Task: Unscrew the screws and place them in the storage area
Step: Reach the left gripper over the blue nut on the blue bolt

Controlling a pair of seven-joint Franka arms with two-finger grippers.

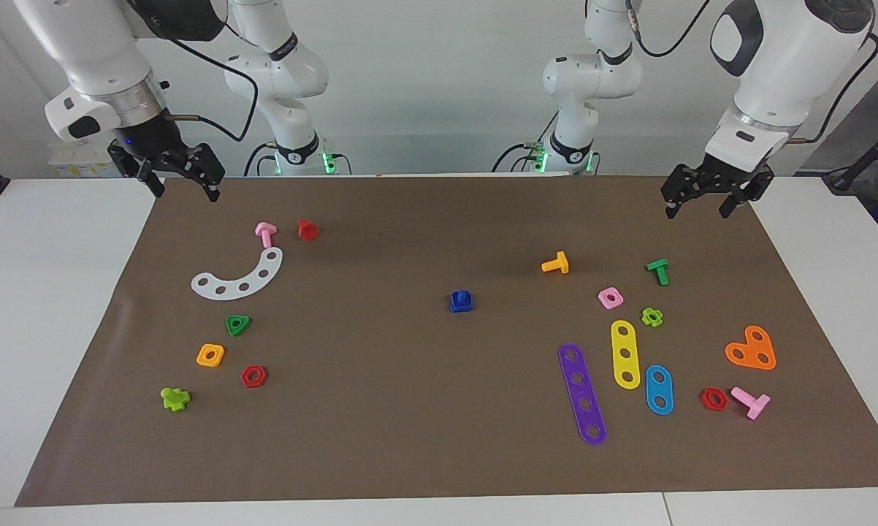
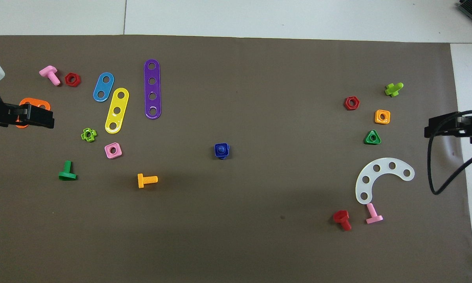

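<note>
Mid-mat: glossy dark-blue plastic bolt-and-nut [image 1: 461,301], squarish.

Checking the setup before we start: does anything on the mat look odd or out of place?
Only the dark-blue bolt and nut, sitting alone mid-mat, screwed together, apart from both clusters of loose parts. Nothing looks spilled or damaged.

The room is brightly and evenly lit from above, with no harsh glare. The brown mat [image 1: 439,438] reads flat and matte, darker in a broad soft patch near the robots' edge in the overhead view, where faint shadows fall. Each small plastic piece casts only a thin, soft shadow right beside itself. The white table [image 1: 52,329] looks bright, close to washed out. Both views are sharp across the mat, with no motion blur; the mat's edges bow slightly in the overhead view.
</note>
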